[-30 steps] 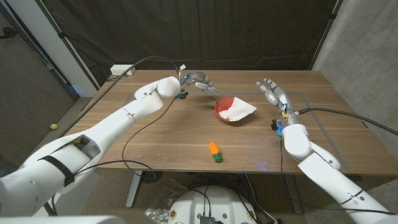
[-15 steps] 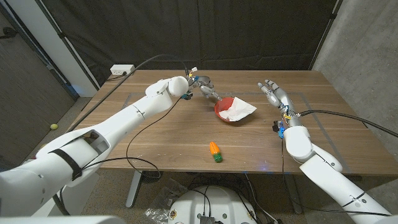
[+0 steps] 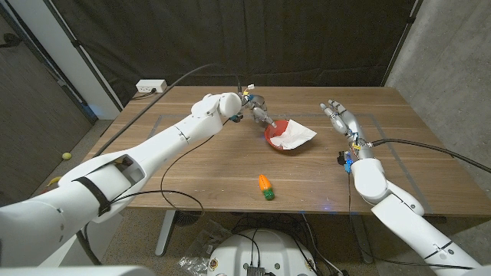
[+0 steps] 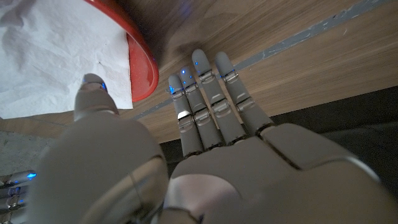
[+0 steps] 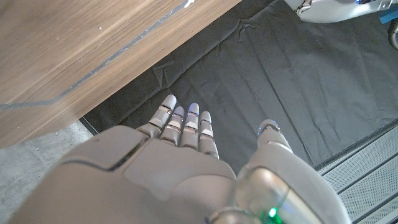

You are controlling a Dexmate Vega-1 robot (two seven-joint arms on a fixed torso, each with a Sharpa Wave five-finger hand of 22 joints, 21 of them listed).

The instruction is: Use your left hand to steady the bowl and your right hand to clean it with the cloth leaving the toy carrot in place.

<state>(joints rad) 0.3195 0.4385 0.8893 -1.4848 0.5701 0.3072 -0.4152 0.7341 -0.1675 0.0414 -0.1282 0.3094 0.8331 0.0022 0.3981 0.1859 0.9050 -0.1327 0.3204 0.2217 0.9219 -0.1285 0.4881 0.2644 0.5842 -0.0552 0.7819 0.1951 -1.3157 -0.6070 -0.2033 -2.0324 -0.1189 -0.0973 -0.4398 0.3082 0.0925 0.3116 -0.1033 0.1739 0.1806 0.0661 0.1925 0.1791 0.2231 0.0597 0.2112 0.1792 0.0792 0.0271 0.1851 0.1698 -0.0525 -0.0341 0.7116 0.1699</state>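
A red bowl [image 3: 275,138] sits at the table's middle back, with a white cloth [image 3: 295,136] lying in it and draped over its right rim. My left hand [image 3: 258,108] hovers at the bowl's far-left rim, fingers apart and holding nothing. In the left wrist view the fingers [image 4: 205,102] reach just past the bowl's red rim [image 4: 144,68] beside the cloth [image 4: 56,53]. My right hand [image 3: 338,116] is raised to the right of the bowl, open, well apart from the cloth. A toy carrot [image 3: 265,185], orange with a green end, lies nearer the front edge.
A white power strip [image 3: 151,87] lies at the table's back left corner with a cable running across. Cables trail over the table at the left and right. A black curtain hangs behind the table [image 3: 192,165].
My left arm has reached further right, bringing its hand from left of the bowl up to the bowl's far-left rim. The right hand has barely moved.
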